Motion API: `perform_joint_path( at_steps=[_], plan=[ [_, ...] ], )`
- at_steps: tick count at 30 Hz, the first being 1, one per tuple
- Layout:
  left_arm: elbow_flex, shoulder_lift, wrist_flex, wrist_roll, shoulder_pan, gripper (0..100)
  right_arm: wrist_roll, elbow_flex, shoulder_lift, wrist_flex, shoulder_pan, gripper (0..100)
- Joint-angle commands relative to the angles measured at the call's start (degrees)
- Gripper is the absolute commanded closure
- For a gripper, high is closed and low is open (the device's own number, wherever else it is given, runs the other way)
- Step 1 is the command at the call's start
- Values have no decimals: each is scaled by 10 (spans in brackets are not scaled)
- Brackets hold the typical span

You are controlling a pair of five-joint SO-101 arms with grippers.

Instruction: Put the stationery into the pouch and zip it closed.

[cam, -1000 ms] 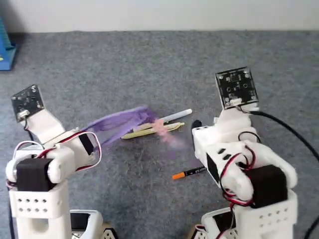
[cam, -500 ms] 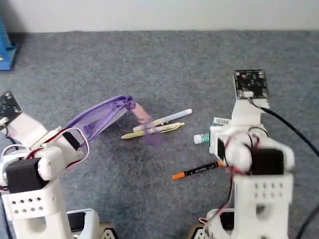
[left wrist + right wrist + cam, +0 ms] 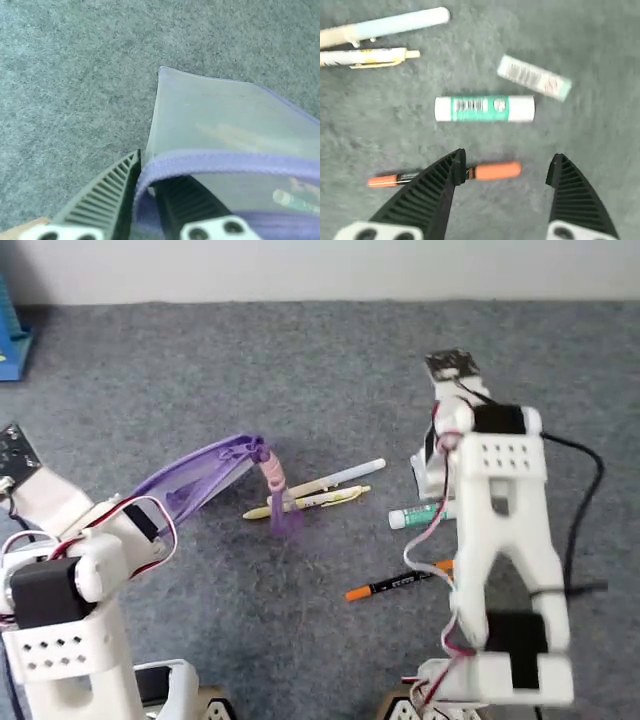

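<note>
Stationery on the cloth, pouch in the air, that's our picture. Our left gripper (image 3: 147, 172) is clamped on the purple-trimmed edge of the translucent pouch (image 3: 225, 130) and holds it off the grey counter (image 3: 300, 370). We judge that is so the mouth sits raised and reachable for loading. From the high view the pouch's long axis slants away from the left arm (image 3: 70, 570) toward the middle of the counter. Its far end is lifted, and the pink zipper pull (image 3: 273, 475) dangles there near the ends of the pens. We cannot tell whether the pale shapes showing through its wall are inside it or behind it. The blue pen (image 3: 340, 476) and yellow pen (image 3: 315, 500) lie close together, both running from the pouch toward the right arm (image 3: 500, 500). The green-banded glue stick (image 3: 485, 109) lies roughly parallel to them, with a small labelled block (image 3: 534, 77), perhaps an eraser, near it. Our right gripper (image 3: 507, 159) hangs spread wide and empty above the orange marker (image 3: 480, 171). The marker's long axis runs from one jaw toward the other rather than across the gap. So we reckon the wrist needs a turn before any closing.
</note>
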Motion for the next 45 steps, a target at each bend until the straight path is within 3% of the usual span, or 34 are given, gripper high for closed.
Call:
perform_joint_path(
  at_steps=[1, 8, 18, 23, 26, 29, 40, 45],
  plan=[
    [-26, -9, 12, 6, -5, 989, 83, -105, 70, -7, 7, 738],
    [-26, -9, 12, 6, -6, 989, 214, -201, 212, -7, 20, 737],
    [-26, -9, 12, 6, -4, 989, 266, -232, 331, -14, 29, 738],
    [-26, -9, 12, 6, -4, 989, 296, -232, 385, -94, 51, 740],
    [-26, -9, 12, 6, -4, 989, 317, -232, 399, -108, 58, 823],
    [-26, -9, 12, 6, -4, 989, 317, -232, 385, -110, 57, 990],
    [-26, -9, 11, 7, -3, 989, 308, -232, 207, 28, 56, 991],
    [-26, -9, 11, 7, -4, 989, 233, -231, 109, 110, 50, 991]
  ],
)
